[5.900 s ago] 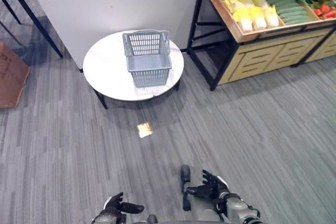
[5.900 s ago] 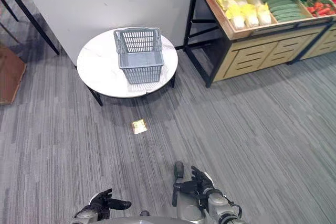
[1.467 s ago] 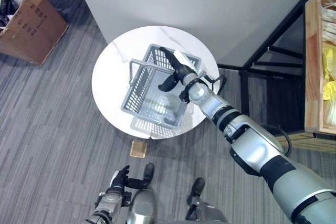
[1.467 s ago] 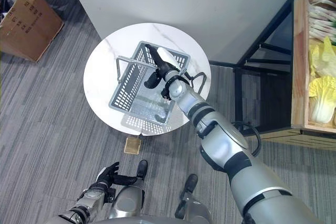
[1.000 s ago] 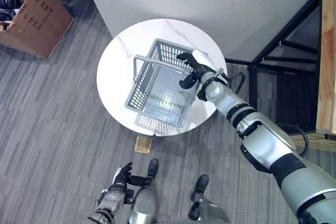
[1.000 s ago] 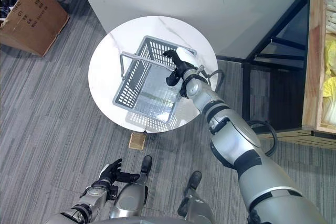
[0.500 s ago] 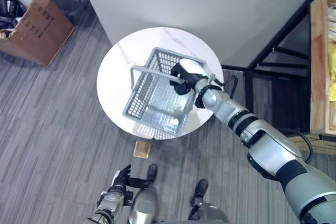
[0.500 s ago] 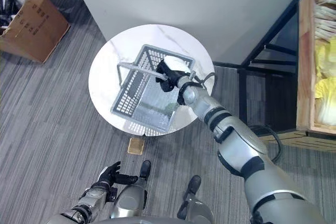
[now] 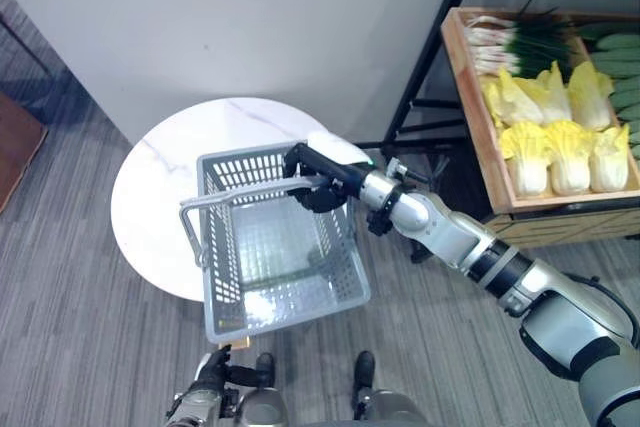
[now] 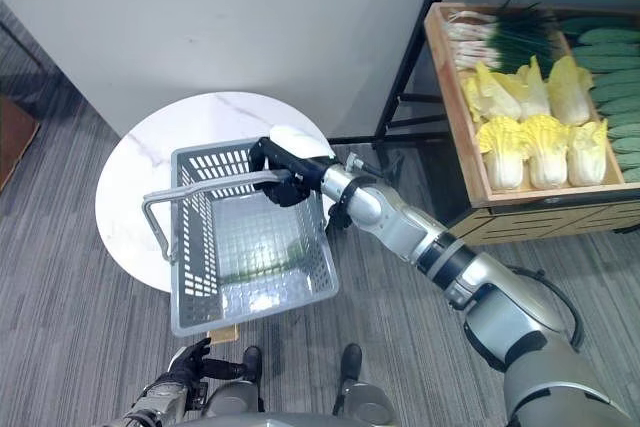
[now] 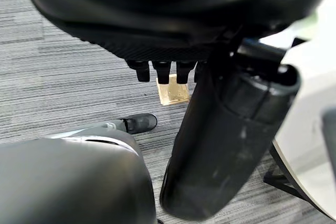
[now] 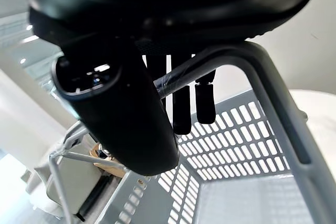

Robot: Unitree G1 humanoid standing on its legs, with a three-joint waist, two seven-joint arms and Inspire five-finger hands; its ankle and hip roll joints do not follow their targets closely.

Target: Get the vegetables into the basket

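Since the vegetables (image 9: 555,137) sit in the wooden crate (image 9: 480,132), the right hand (image 9: 318,179) curls tight around the basket (image 9: 275,252) handle, lifting it over the desk's (image 9: 160,187) near edge for carrying

Table (image 9: 160,197): round, white marbled top, reaching out left of the right hand (image 9: 318,187).
Wall (image 9: 250,27): plain pale grey, behind the hand, past the table.
Frame (image 9: 430,57): black metal post, just right of the hand.
Wooden tray (image 9: 480,137): further right, on that frame.
Carpet (image 9: 60,327): grey, striped, all round the table.
Tan square (image 11: 173,88): small, flat on the carpet.
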